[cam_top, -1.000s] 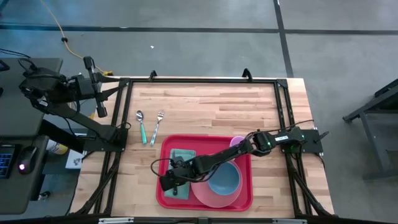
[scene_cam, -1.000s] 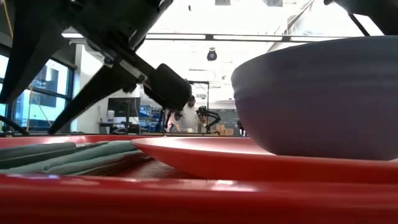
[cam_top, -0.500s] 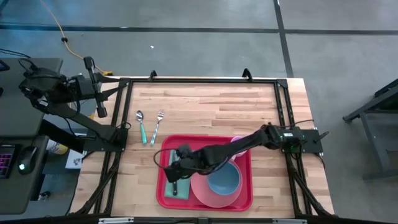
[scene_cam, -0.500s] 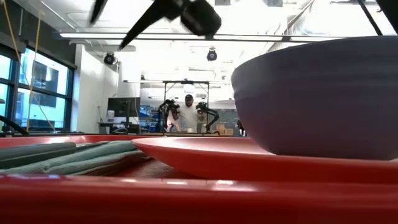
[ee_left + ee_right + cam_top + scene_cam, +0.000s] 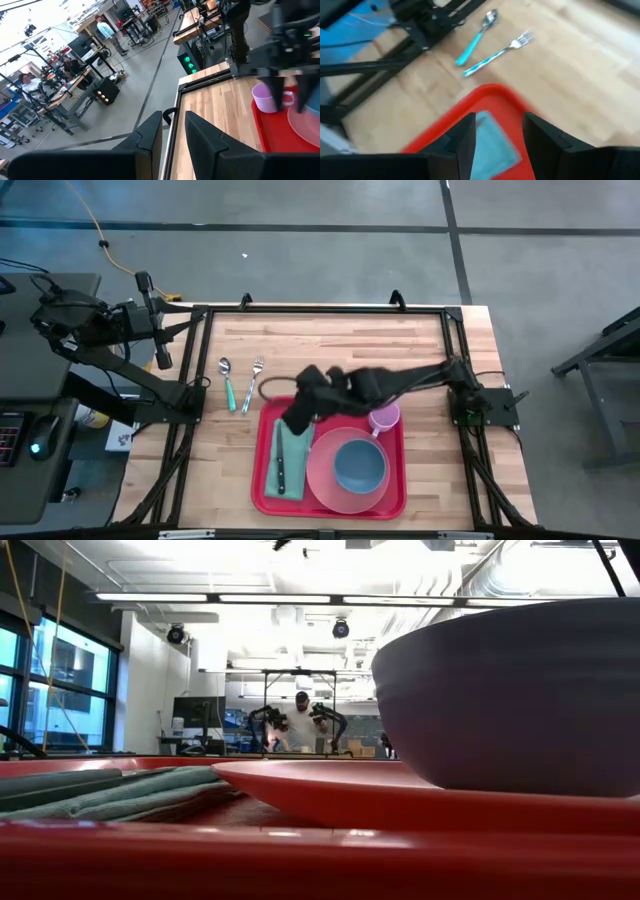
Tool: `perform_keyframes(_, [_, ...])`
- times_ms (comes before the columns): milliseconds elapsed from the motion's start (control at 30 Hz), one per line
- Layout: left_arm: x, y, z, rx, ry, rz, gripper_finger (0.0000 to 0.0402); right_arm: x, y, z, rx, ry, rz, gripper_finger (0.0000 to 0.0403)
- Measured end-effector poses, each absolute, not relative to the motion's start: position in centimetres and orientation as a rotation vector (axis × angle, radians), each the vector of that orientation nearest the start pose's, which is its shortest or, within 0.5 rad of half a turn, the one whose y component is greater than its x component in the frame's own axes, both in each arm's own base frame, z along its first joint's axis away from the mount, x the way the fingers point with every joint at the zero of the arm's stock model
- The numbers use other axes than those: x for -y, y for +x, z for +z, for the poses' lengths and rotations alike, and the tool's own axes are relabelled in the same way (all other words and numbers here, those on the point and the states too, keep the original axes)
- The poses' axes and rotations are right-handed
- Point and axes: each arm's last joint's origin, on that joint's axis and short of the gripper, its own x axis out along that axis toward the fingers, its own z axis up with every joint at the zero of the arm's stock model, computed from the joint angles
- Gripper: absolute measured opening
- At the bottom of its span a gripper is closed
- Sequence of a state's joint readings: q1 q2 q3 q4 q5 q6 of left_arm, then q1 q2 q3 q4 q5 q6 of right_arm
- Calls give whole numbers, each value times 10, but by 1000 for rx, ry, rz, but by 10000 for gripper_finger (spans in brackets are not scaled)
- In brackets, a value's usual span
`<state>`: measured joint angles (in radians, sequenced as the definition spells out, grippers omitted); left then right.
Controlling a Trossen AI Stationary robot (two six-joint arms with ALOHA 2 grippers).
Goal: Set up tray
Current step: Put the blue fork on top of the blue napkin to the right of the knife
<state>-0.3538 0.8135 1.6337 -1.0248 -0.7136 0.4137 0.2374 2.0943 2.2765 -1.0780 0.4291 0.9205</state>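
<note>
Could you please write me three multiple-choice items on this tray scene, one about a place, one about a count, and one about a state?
1. Where do the spoon and fork lie?
A. On the bare table left of the tray
B. In the bowl
C. On the napkin

2. How many pieces of cutlery lie on the green napkin in the tray?
A. None
B. One
C. Three

3. What is the right hand holding?
A. The pink cup
B. The fork
C. Nothing

Answers:
1. A: the high view shows both on the wood, outside the tray's left rim.
2. B: only a dark-handled knife rests on the napkin.
3. C: the right wrist view shows its fingers apart with only the tray below; the cup stands untouched beside the plate and bowl.
</note>
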Motion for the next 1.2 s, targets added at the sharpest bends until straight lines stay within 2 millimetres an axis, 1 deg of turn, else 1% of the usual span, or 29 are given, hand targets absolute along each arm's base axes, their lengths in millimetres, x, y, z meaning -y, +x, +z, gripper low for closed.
perform_keyframes(133, [-1,53,497,-250,513,321,117,-63,424,374,-728,466,-534,138])
perform_keyframes(267, [-1,53,497,-258,517,327,117,-31,409,390,-763,392,-527,138])
perform_keyframes(367, [-1,52,495,-276,517,340,117,-9,391,409,-768,321,-539,138])
perform_keyframes(467, [-2,52,493,-296,491,373,117,11,366,430,-762,265,-561,138])
perform_keyframes(567, [-4,50,489,-322,452,410,117,26,339,451,-746,224,-572,138])
perform_keyframes(667, [-5,49,485,-352,422,448,117,34,307,472,-720,184,-582,138])
perform_keyframes(767, [-5,52,477,-397,412,498,117,38,272,490,-704,137,-646,138])
perform_keyframes(867, [-4,55,464,-466,417,546,117,41,239,502,-688,121,-739,138])
perform_keyframes(967, [-3,60,446,-541,411,605,117,41,211,511,-658,143,-813,138])
perform_keyframes(1033, [-2,65,432,-580,396,656,117,40,198,515,-632,161,-858,138])
perform_keyframes(1100, [-1,69,416,-614,351,696,117,40,190,518,-597,186,-878,138])
perform_keyframes(1200, [2,76,390,-647,254,748,117,39,187,520,-578,199,-893,138])
